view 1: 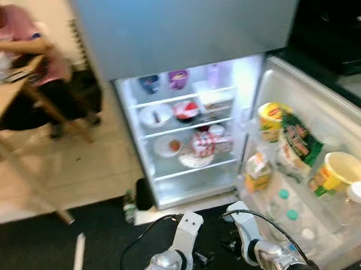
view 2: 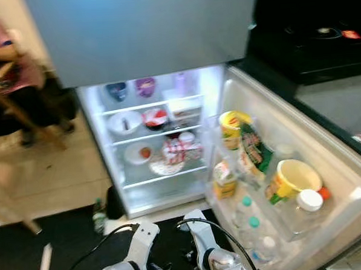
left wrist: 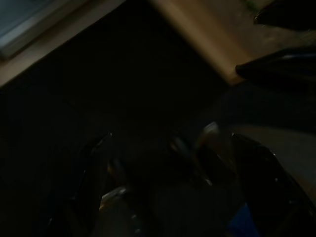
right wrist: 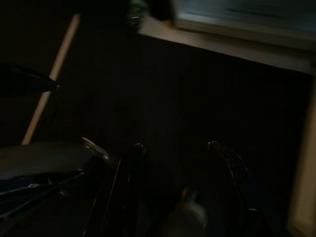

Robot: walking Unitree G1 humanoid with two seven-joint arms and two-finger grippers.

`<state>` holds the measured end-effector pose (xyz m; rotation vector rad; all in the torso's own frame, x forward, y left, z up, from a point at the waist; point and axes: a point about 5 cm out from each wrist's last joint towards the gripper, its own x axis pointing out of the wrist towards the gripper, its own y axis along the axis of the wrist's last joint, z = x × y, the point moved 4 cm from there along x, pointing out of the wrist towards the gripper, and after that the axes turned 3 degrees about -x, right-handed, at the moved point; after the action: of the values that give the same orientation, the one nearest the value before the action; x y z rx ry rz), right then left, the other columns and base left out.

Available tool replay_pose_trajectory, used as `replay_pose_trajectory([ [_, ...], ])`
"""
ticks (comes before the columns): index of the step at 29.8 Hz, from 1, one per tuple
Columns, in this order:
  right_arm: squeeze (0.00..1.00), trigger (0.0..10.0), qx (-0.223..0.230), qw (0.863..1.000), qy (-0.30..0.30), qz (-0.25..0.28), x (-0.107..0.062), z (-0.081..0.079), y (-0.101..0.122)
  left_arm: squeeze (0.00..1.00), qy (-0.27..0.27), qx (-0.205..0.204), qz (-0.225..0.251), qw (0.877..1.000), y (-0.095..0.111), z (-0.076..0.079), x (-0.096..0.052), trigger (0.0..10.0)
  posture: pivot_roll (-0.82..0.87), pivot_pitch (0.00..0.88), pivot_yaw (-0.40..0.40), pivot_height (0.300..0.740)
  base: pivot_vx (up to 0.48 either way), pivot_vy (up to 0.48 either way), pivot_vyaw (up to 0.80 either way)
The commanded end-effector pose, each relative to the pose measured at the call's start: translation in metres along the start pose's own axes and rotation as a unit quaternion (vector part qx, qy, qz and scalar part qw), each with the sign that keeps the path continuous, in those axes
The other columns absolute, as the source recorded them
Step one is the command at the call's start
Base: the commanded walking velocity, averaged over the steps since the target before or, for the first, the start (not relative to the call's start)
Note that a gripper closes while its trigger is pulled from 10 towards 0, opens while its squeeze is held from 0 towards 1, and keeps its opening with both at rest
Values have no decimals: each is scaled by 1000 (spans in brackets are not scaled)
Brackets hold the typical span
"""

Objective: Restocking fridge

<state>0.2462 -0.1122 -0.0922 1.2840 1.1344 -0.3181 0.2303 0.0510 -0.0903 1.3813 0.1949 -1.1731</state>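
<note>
below the open fridge (view 1: 186, 134), both hands, left hand (left wrist: 168, 182) and right hand (right wrist: 173, 182), hang apart and empty, so reaching in blind could topple door-shelf bottles (view 1: 285, 205).

Right wrist view, very dark. The right gripper (right wrist: 180, 173) appears in the foreground as two black fingers (right wrist: 232, 170) standing apart, with dark floor (right wrist: 163, 94) visible between them. A pale strip (right wrist: 49, 81) lies slanted across the dark floor on one side. At the far edge, the lit base of the fridge (right wrist: 242, 19) sits above a light band of flooring (right wrist: 222, 47). Other shapes are too dim to identify.
</note>
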Motion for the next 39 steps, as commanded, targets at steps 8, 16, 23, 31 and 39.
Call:
replay_pose_trajectory([
  [8, 0, 10000, -20, 1000, 0, -19, -2, 2, -10, 0, 50, -29, 5, 998, -9, -28, -11, 10000, -59, 0, 34, 740, -174, 0, -272],
  [16, 0, 10000, -16, 1000, 3, -21, -2, 1, -12, 0, 87, -51, 0, 995, -19, -48, -22, 10000, -62, 0, 33, 740, 0, 0, -737],
  [23, 0, 10000, -2, 1000, 1, -14, -2, 1, -12, 0, 113, -63, -26, 991, -42, -58, -31, 10000, -63, 0, 35, 740, 0, -145, -127],
  [31, 0, 10000, -7, 999, -21, -28, -6, 13, -21, 0, 136, -104, -53, 984, -71, -60, -40, 10000, -64, 0, 30, 740, 0, -287, 0],
  [39, 0, 10000, 50, 988, -111, -94, -34, 54, -81, 0, 157, -123, -103, 974, -112, -64, -58, 10000, -66, 0, 29, 740, 0, 0, 0],
])
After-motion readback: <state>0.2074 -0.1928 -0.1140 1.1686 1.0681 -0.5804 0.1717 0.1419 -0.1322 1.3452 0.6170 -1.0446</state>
